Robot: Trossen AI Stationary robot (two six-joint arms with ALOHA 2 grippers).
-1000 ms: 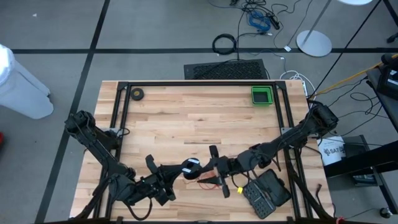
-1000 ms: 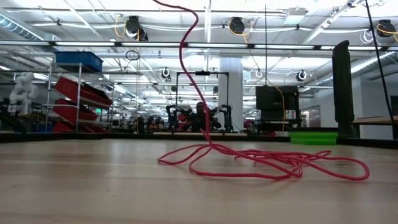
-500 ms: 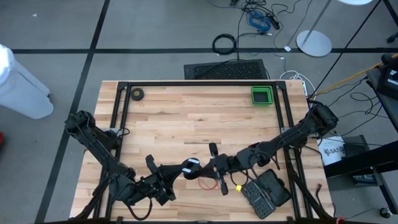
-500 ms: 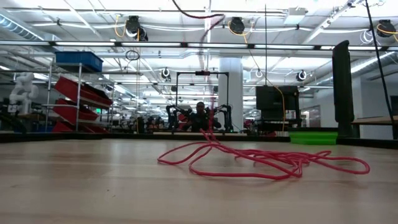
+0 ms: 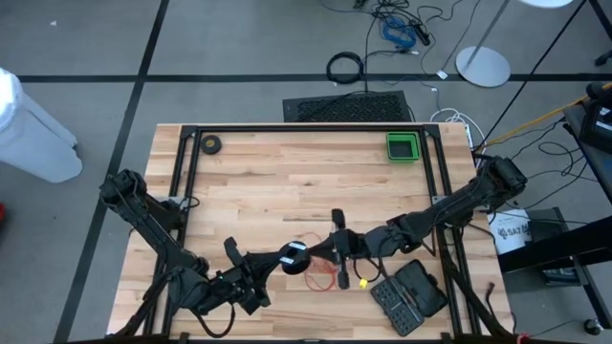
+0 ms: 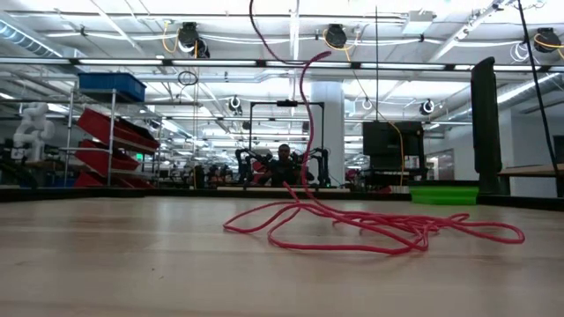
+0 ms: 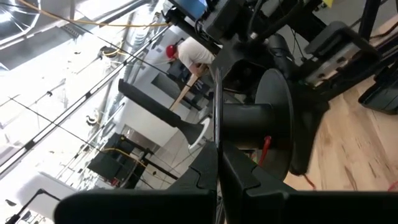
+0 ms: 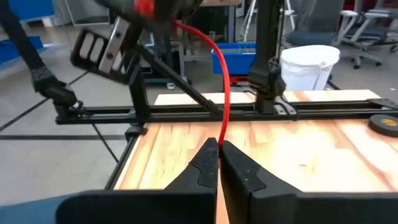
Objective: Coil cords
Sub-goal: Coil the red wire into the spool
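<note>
Just now: red cord (image 8: 222,87) pinched, right gripper (image 8: 219,163) snapped shut on it from wide open a second earlier. Ran slack from there up to black reel (image 7: 273,134), clamped in closed left gripper (image 7: 217,171) above near bench (image 5: 287,172) edge. Loose loops (image 6: 370,229) lay slack below. Probably ready for another wrap.
</note>
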